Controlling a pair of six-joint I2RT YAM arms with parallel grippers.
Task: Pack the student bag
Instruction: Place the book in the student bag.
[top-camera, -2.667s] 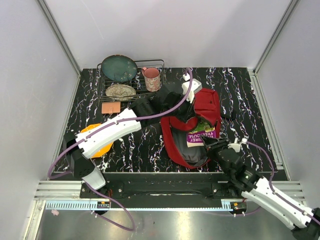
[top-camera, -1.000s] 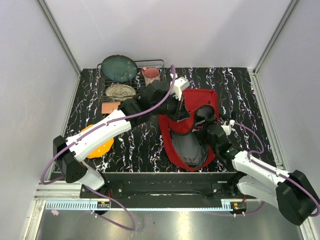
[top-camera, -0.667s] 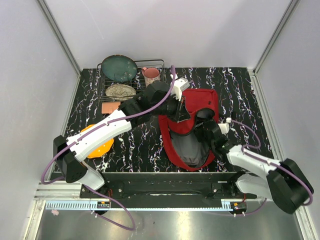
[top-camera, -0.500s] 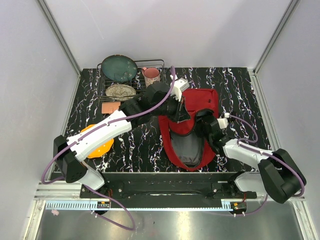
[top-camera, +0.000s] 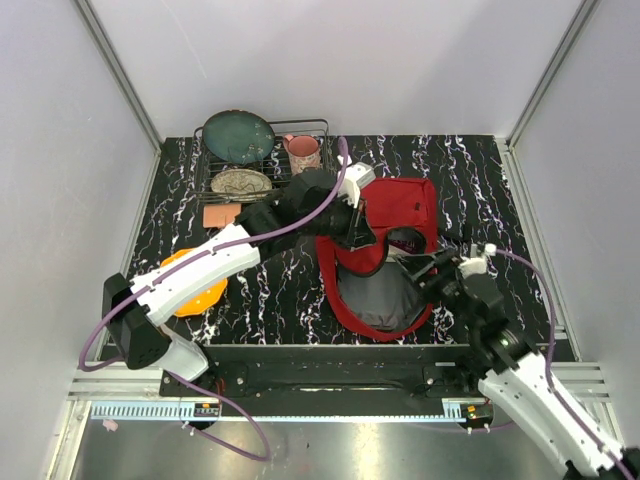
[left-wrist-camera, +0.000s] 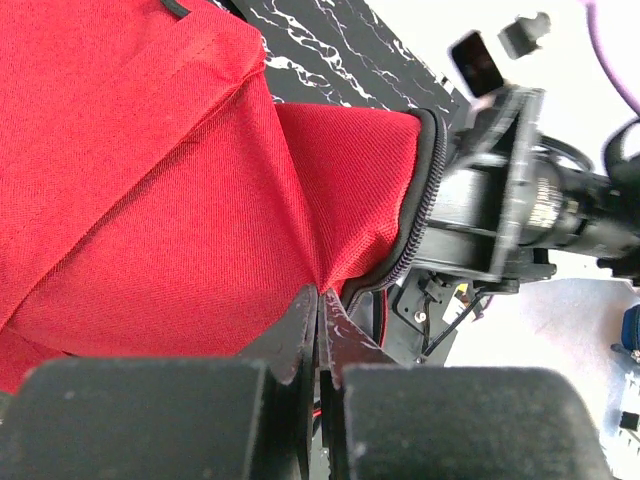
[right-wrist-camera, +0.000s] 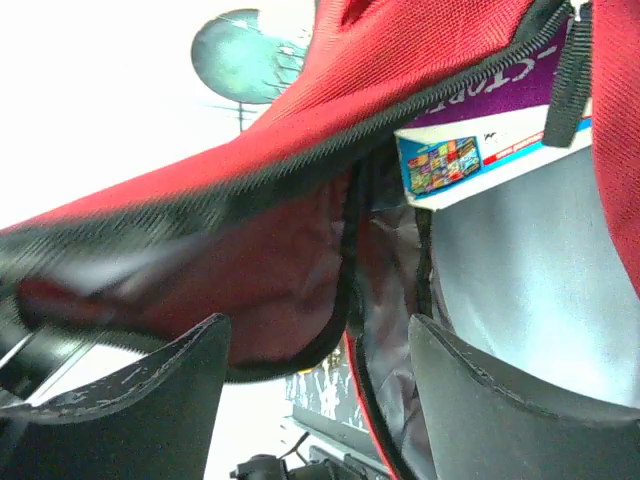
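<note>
My left end effector (left-wrist-camera: 320, 300) pinches the student bag's (top-camera: 408, 198) red rim. The bag lies mid-counter (top-camera: 280, 300), mouth agape. My right end effector (right-wrist-camera: 315, 335) is spread at that mouth, and a purple-and-white printed item (right-wrist-camera: 470, 150) sits inside, mostly hidden, its lettering cut off.

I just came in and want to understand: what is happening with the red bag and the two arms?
The left pincer is shut on the zip edge of the dark-red backpack, holding its mouth open. The right pincer is open and empty, right at the opening. A purple-covered book lies inside the bag.
</note>
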